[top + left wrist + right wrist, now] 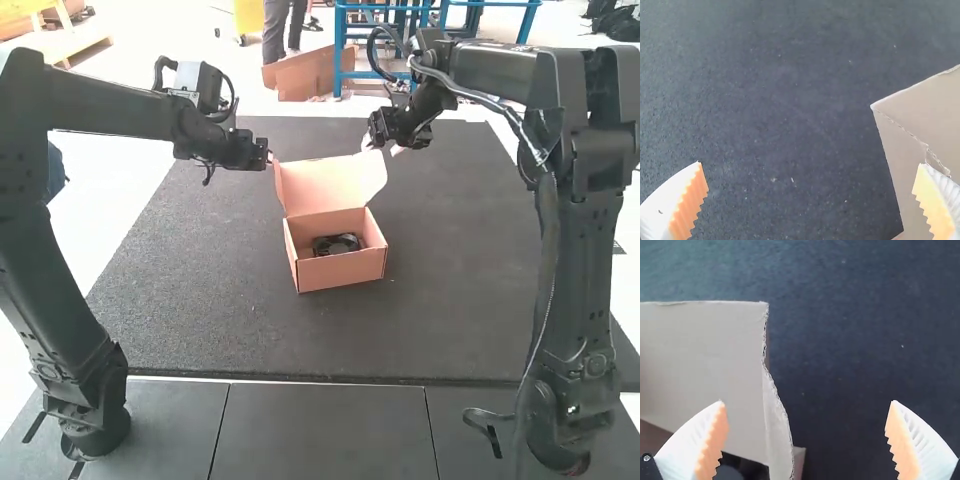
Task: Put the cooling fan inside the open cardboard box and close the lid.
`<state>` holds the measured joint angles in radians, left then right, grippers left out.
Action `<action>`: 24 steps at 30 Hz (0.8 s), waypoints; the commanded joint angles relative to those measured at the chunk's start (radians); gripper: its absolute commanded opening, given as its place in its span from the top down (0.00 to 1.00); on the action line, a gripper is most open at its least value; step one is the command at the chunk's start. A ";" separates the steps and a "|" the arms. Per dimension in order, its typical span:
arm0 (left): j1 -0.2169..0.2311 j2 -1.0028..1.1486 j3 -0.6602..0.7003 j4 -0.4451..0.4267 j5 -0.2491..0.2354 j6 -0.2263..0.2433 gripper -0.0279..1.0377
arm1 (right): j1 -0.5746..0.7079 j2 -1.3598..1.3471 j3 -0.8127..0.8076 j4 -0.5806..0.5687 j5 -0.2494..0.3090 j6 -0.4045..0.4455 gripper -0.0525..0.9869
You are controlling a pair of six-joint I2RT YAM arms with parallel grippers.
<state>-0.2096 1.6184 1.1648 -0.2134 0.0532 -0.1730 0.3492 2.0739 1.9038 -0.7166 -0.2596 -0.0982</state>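
Cardboard like this is light and stiff but creases easily. The fan (335, 244) lies inside the box (338, 268), whose lid (330, 185) stands upright. My left gripper (264, 156) and right gripper (386, 143) gape wide, empty, by the lid's top corners. I'd push gently there.

Even, bright daylight lit the scene, the pale floor beyond glared, shadows stayed soft, and both wrist views were slightly hazy.
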 commanded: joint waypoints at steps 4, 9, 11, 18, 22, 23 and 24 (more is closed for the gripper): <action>-0.008 0.005 0.029 0.003 0.008 0.004 0.06 | -0.003 0.014 0.031 -0.001 -0.024 -0.005 0.33; -0.030 0.005 0.030 0.003 0.008 0.003 0.06 | -0.001 0.018 0.031 -0.001 -0.030 -0.003 0.36; -0.034 0.005 0.032 0.003 0.008 0.001 0.06 | -0.001 0.018 0.031 -0.001 -0.043 -0.005 0.41; -0.039 0.005 0.030 0.002 0.008 0.001 0.06 | 0.005 0.022 0.031 -0.001 -0.052 -0.006 0.48; -0.037 0.005 0.032 -0.003 0.008 0.001 0.06 | 0.007 0.023 0.031 -0.001 -0.053 -0.009 0.62; -0.039 0.003 0.030 -0.004 0.008 0.001 0.06 | 0.007 0.022 0.031 0.000 -0.053 -0.009 0.65; -0.037 0.005 0.030 -0.004 0.008 0.001 0.06 | 0.008 0.022 0.031 0.000 -0.053 -0.009 0.68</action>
<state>-0.2424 1.6184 1.1648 -0.2199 0.0532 -0.1734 0.3496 2.0926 1.9038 -0.7166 -0.2932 -0.1013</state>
